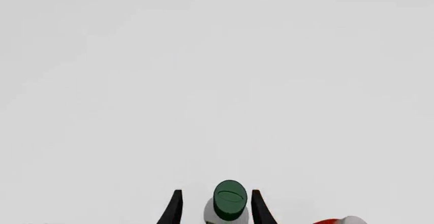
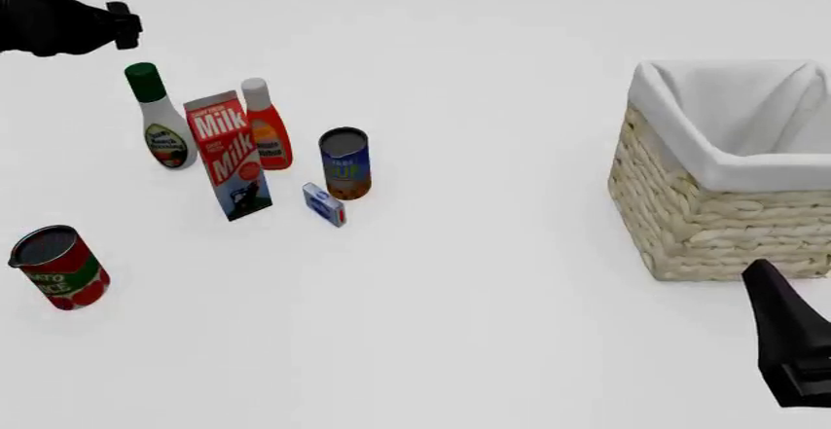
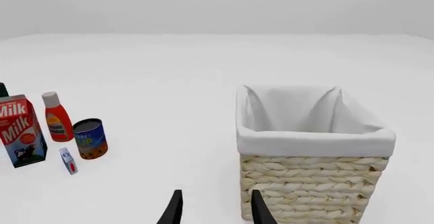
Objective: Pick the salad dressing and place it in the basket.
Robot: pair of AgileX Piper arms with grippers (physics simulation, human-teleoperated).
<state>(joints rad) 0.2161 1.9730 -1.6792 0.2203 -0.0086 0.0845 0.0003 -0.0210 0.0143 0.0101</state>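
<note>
Left wrist view first: the left tool has its two dark fingers spread fairly wide, one on each side of the salad dressing. You're looking at its green cap between them, but neither finger touches it. A bit of red and white pokes in at the edge, too cropped to name.

Front view: the salad dressing stands upright on the white worktop at the far left of a little cluster, just beside the milk carton. The red-orange bottle is behind the carton, then a blue can and a small blue box. A tomato can sits off alone, nearer the camera on the left. The basket is well apart on the right. Only a dark piece of the left arm shows in the top left corner.

Right wrist view: the right tool is open with nothing in it, the basket right ahead, and the groceries off to one side.
</note>
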